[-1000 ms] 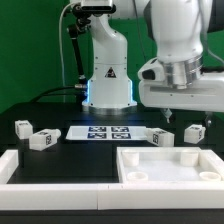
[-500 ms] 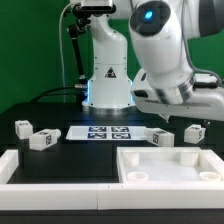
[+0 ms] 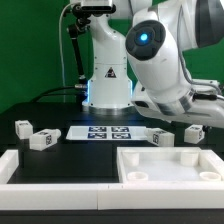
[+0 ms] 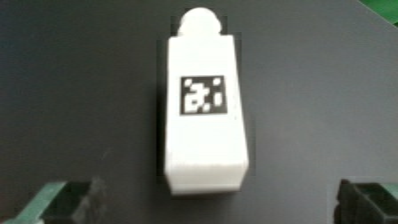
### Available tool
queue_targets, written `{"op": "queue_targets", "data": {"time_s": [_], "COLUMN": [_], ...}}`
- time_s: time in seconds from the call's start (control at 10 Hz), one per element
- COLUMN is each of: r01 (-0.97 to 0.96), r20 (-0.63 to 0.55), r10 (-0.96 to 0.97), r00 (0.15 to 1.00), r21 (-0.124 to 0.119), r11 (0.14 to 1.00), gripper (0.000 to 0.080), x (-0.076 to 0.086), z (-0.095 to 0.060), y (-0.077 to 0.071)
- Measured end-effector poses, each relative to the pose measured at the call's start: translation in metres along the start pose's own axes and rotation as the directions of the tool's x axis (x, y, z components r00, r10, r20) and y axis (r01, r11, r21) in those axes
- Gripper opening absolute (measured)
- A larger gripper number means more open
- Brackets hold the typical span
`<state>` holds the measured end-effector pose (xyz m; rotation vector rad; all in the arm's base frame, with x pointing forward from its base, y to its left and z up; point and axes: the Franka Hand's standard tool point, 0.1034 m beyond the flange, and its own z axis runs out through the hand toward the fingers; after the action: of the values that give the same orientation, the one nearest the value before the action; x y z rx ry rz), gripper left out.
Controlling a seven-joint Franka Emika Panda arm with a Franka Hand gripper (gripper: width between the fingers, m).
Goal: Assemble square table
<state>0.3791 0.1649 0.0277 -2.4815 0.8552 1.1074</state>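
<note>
The square table top lies rim up at the front of the exterior view's right. Two white tagged legs lie at the left, and two more lie at the right behind the top. In the wrist view one leg lies flat on the black table with its tag up. My gripper is open and empty above it, with a fingertip wide on each side of the leg's blunt end. In the exterior view the arm's hand hangs over the right legs, and a dark fingertip shows beside the far right one.
The marker board lies flat at the middle of the table in front of the robot base. A long low white rail runs along the front left, beside the table top.
The arm has turned its hand in place. The hand that stood over the far right leg is still there. No part has moved.
</note>
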Motion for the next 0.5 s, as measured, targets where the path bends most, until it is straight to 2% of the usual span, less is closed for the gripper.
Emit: {"op": "queue_targets", "data": {"time_s": [0.1,0.3,0.5], "r01": [-0.001,-0.008,-0.003], "r20": [-0.001,-0.005,-0.003], "r10": [0.001,0.008,0.003], "r00": [1.0,1.0,1.0], "r21": [-0.006,-0.012,-0.025], "r11": [1.0,1.0,1.0], "gripper": [0.0649,0.0649,0.0649], "x": [-0.002,-0.002,-0.007], "z": [0.02,0.032,0.041], "y": [0.003,0.006,0.003]}}
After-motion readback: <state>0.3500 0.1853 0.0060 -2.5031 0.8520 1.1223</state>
